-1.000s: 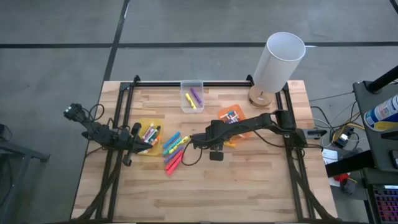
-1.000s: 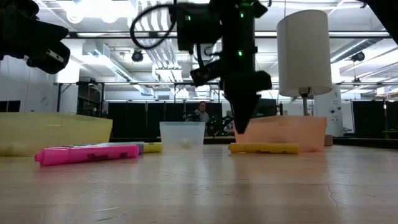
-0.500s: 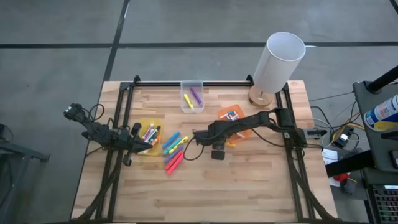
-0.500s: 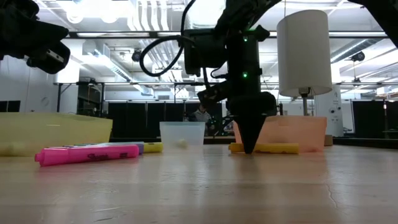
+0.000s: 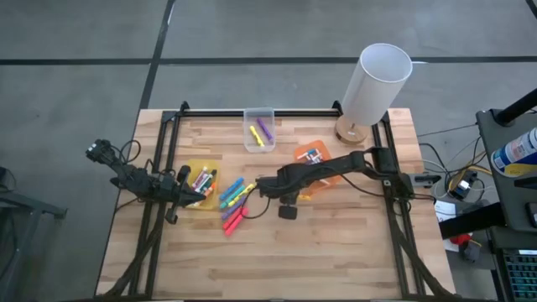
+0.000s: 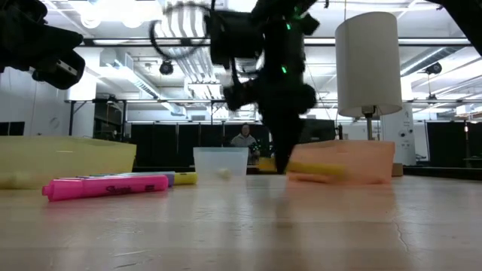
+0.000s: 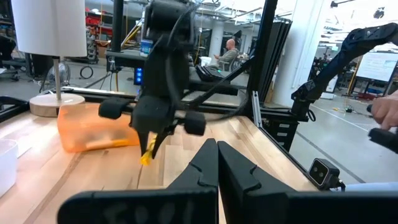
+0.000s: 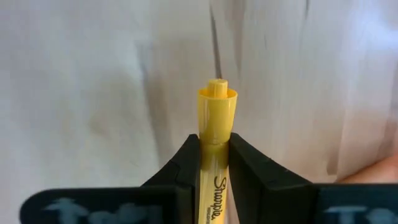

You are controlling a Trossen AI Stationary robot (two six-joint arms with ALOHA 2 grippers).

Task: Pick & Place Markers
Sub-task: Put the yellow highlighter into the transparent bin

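Highlighter point(image 8: 216, 149), yellow, sits clamped between the right gripper's point(image 8: 214, 163) fingers in the right wrist view; light, stiff and slick, it looks best held mid-barrel. High view: that gripper point(image 5: 262, 186) is mid-table, right of the loose markers point(image 5: 234, 204), the pen itself mostly hidden there. Low view blurs it above the wood. Left gripper point(image 7: 217, 163) is closed, empty, over the yellow bin point(image 5: 192, 167).

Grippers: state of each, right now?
Left gripper: shut, empty, by the yellow bin.
Right gripper: shut on a yellow marker.
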